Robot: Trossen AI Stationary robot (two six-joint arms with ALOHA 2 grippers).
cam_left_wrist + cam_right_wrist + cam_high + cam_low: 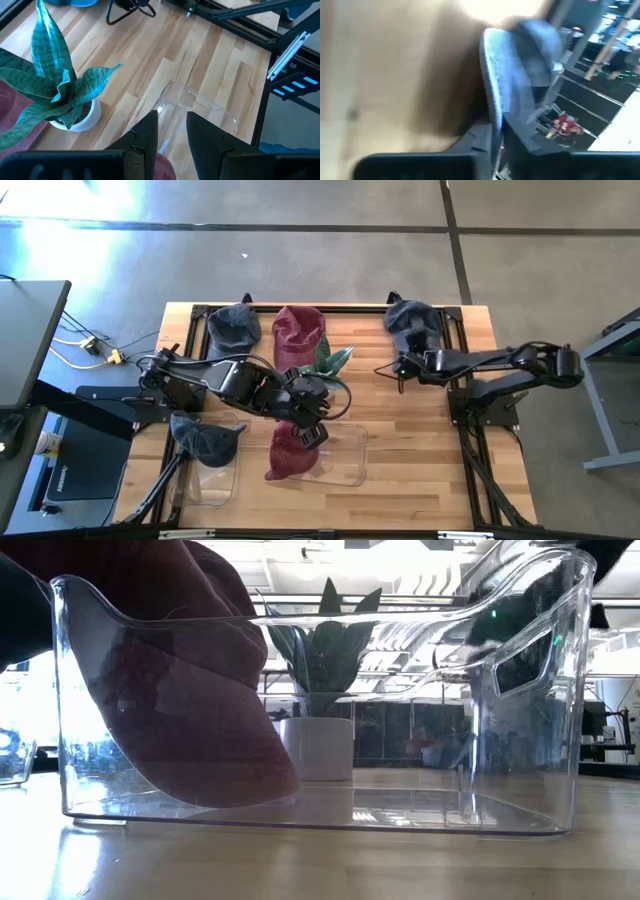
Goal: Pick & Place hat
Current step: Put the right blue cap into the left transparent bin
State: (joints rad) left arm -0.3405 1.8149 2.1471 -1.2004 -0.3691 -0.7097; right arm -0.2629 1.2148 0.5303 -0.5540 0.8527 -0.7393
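Maroon hat (288, 455) slumped in clear bin (345, 465) at table's front edge, draped over bin's left wall. Second maroon hat (298, 335) and dark grey hat (232, 327) at back edge. Blue-grey hat (410, 318) at back right corner. Navy cap (203, 437) front left

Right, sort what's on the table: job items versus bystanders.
Job:
- maroon hat, slumped in the clear bin under the left gripper
- blue hat, with the right gripper shut on its brim
- hats waiting at the far edge: grey, maroon

Bystanders:
- potted plant
- dark hat in the left-hand bin
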